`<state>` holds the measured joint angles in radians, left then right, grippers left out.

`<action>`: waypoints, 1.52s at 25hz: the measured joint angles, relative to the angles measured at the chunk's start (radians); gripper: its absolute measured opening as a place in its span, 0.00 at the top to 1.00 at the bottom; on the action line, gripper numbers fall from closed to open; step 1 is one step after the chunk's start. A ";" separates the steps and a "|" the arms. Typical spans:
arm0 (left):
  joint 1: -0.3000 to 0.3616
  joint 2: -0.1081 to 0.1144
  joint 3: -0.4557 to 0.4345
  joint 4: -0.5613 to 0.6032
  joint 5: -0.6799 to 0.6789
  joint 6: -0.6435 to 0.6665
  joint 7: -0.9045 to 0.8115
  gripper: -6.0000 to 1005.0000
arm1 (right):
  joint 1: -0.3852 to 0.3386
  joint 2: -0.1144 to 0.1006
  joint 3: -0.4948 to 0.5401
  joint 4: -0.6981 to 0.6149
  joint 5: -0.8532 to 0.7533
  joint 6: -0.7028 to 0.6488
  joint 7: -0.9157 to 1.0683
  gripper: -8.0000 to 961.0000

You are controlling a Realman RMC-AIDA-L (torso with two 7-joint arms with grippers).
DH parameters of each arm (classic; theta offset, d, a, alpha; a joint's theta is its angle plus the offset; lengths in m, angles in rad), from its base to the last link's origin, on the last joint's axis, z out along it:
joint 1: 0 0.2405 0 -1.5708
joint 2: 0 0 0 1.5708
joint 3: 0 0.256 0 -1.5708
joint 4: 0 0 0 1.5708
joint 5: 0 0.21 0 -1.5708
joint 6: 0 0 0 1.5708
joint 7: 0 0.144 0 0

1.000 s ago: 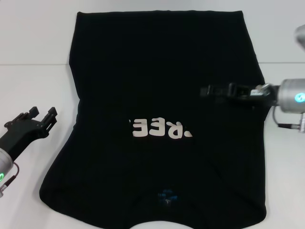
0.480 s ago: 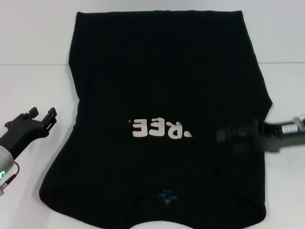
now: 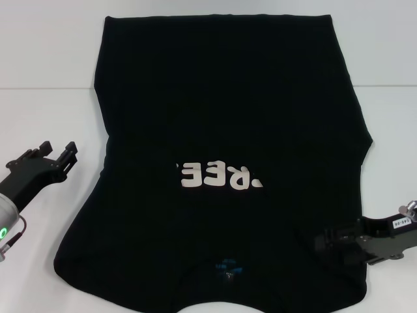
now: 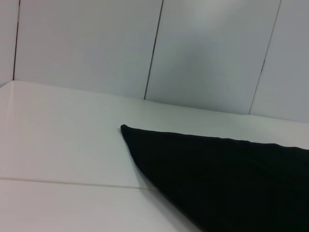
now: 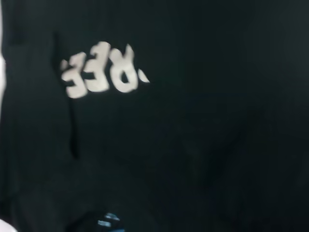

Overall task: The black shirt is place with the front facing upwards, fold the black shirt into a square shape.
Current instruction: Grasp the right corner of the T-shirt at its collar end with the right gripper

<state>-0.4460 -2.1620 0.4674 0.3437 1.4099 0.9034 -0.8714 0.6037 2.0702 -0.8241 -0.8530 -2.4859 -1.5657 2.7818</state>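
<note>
Two claws are at work around one big shirt [image 3: 228, 163], and only one of them has moved much. Over on the left, the left claw [image 3: 52, 160] hovers over the white table [image 3: 45, 117], just beside the shirt's left edge, and it has hardly shifted since a moment ago. Its fingers look a little apart and they hold nothing and touch no cloth. In the middle, the shirt lies flat on the table with its front up. The pale letters [image 3: 220, 174] sit across the chest, and the small blue label [image 3: 228, 267] is near the bottom of the head view, so the neck end is close to the robot. The right side of the shirt has a straight edge, so I think that side may be folded in already, but the left side slants outward toward the neck end. On the right, the big change: the right claw [image 3: 324, 242] was up over the middle of the shirt a second ago, and now it has come down toward the near right corner, low over the cloth by the neck end. I think it is getting set for the next fold. Its fingers are apart, but I cannot tell if it touches the shirt.
</note>
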 joint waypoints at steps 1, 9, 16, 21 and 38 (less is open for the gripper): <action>-0.001 0.000 -0.001 0.000 0.000 0.000 0.001 0.46 | 0.005 0.000 -0.001 -0.001 -0.008 0.000 0.004 0.11; -0.008 0.002 -0.005 0.000 -0.002 0.000 0.004 0.46 | -0.003 -0.016 0.031 -0.058 0.008 -0.071 0.017 0.12; -0.013 0.002 -0.005 0.000 -0.002 -0.006 0.004 0.46 | -0.045 -0.022 0.050 -0.080 -0.018 -0.098 0.014 0.13; -0.019 0.001 -0.002 0.001 -0.002 -0.013 0.003 0.46 | -0.052 -0.027 0.087 -0.099 0.010 -0.136 0.002 0.14; -0.019 0.001 -0.006 0.002 -0.002 -0.014 0.006 0.45 | -0.031 0.005 0.019 -0.158 -0.098 -0.145 0.063 0.16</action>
<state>-0.4648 -2.1614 0.4615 0.3452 1.4082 0.8895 -0.8655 0.5728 2.0750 -0.8051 -1.0111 -2.5844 -1.7109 2.8448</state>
